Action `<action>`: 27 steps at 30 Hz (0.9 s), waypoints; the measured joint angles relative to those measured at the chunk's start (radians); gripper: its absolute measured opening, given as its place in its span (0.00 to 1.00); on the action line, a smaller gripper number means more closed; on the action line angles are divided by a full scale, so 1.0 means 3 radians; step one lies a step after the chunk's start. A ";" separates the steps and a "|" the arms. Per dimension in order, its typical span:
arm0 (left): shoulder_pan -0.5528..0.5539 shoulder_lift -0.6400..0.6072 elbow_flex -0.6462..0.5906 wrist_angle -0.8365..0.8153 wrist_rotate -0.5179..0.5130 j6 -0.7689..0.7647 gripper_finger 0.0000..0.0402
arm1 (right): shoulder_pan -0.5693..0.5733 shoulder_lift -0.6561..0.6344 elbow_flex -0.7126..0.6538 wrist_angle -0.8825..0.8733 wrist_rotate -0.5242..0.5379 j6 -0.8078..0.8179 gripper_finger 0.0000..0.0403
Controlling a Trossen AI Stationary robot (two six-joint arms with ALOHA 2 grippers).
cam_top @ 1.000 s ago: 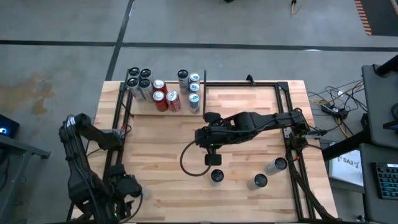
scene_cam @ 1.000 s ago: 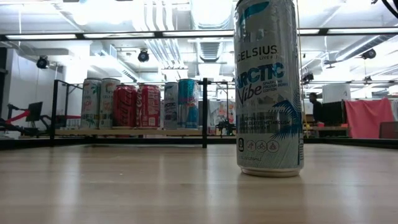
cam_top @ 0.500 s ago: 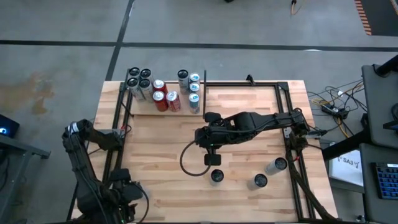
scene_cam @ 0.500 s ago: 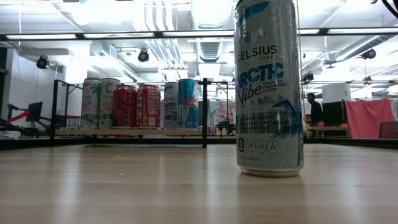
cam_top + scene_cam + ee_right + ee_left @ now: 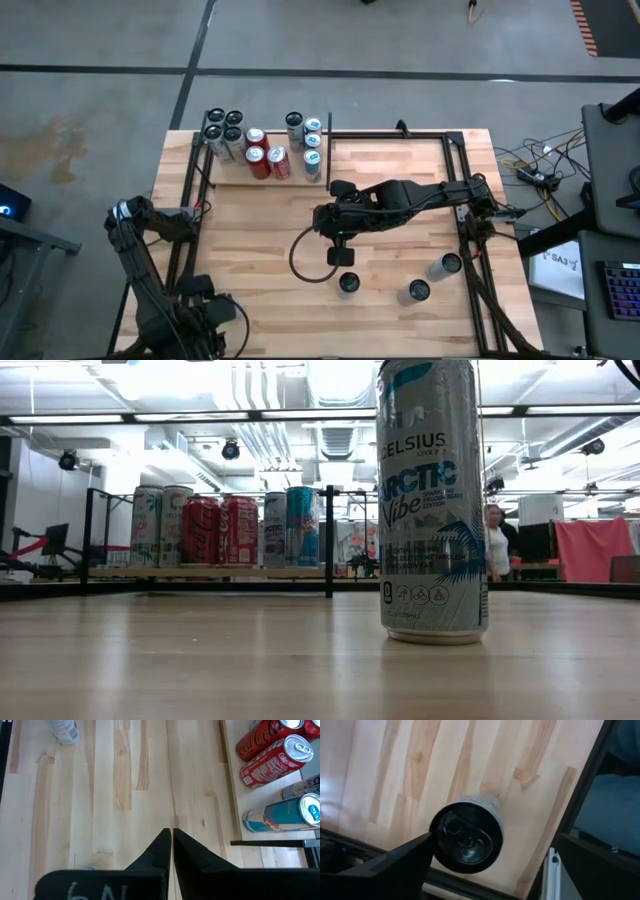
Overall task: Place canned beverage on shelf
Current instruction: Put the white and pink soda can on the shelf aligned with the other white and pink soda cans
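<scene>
– What do we have closest to the left pincer (image 5: 495,842)?

– A can (image 5: 467,837), upright on the desk (image 5: 420,765), its dark lid facing the wrist camera. It sits below the two fingers. We see those spread wide: one tip is right at the can's rim, the other is well clear. So the pincer is open and grips nothing.

– And beside that can?

– A black frame (image 5: 582,785) bar runs along the desk edge, just past the far finger.

– The right pincer (image 5: 171,834)?

– Closed, its fingers pressed together with nothing between them. It hangs over the middle of the desk. Just in front of it, from above, stands one loose can (image 5: 347,284). Two more (image 5: 418,291) stand further out to its side.

– Further off?

– The shelf (image 5: 235,172), at the far end of the desk, well apart from the left pincer. On it are dark-topped cans (image 5: 223,128), red cans (image 5: 268,160) and a blue can (image 5: 285,815), all upright in a row.

– The level view?

– A tall Celsius can (image 5: 432,500) stands near the camera. We cannot tell which of the loose ones it is. The shelf row is behind it, and a person (image 5: 495,545) is far back in the room.
</scene>
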 joint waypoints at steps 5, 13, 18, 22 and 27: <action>-0.0006 0.0000 -0.0005 -0.0129 -0.0111 0.0043 1.00 | 0.0001 0.0001 0.0000 0.0000 0.0000 -0.0001 0.02; -0.0004 -0.0003 -0.0109 -0.0128 -0.0302 0.0045 0.97 | 0.0048 0.0000 -0.0014 -0.0007 0.0001 -0.0004 0.02; -0.0004 -0.0008 -0.0267 -0.0036 -0.0272 0.0013 0.97 | 0.0075 0.0000 -0.0043 -0.0010 0.0001 -0.0005 0.02; -0.0004 -0.0008 -0.0406 0.0088 -0.0245 -0.0006 0.97 | 0.0074 0.0000 -0.0084 -0.0010 0.0001 0.0003 0.02; -0.0004 -0.0008 -0.0539 0.0247 -0.0238 -0.0006 0.97 | 0.0074 0.0000 -0.0131 -0.0004 0.0001 0.0019 0.02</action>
